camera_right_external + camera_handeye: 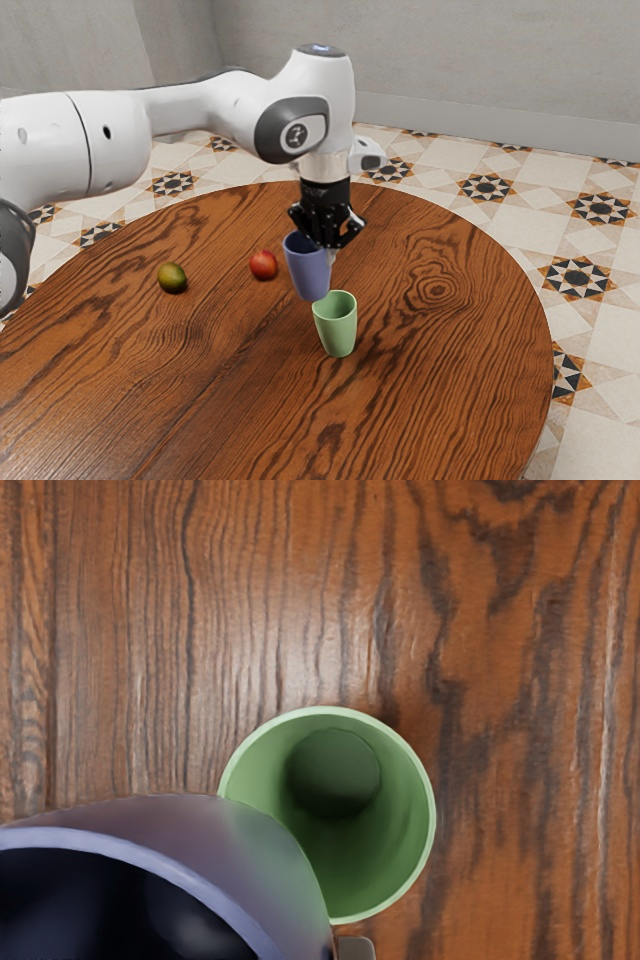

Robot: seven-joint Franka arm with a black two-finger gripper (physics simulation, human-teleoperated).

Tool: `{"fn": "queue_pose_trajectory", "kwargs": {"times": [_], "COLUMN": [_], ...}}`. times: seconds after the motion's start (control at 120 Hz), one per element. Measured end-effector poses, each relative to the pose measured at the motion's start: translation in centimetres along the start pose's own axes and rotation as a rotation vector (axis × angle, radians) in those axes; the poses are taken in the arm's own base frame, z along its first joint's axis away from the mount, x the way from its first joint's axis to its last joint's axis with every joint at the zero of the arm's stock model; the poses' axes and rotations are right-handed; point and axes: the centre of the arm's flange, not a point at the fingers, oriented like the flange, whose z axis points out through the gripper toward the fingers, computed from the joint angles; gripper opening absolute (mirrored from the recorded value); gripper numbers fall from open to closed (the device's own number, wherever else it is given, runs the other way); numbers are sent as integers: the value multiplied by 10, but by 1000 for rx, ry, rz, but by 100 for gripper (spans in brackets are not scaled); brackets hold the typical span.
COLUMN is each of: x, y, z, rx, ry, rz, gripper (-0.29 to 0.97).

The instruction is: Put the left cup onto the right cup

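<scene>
Gripper (325, 238) jaws clamp blue cup (307, 268), tilted; green cup (335, 322) at its 5 o'clock. Advise: centre over, level, lower slowly.

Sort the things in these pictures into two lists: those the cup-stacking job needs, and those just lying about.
Needed for the job:
blue cup, held in the end effector
green cup, standing upright

Just lying about:
red fruit
yellow-green fruit
</scene>
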Motion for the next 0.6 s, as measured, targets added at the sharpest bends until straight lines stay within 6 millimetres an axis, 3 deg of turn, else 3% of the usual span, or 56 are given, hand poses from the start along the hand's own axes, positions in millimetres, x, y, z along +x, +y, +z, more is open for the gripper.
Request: {"fn": "queue_pose_trajectory", "kwargs": {"times": [0.333, 0.6], "x": [3, 12], "y": [25, 30], "z": [5, 25], "rx": [4, 6], "ry": [8, -1], "rz": [-33, -64], "gripper": [-10, -10]}}
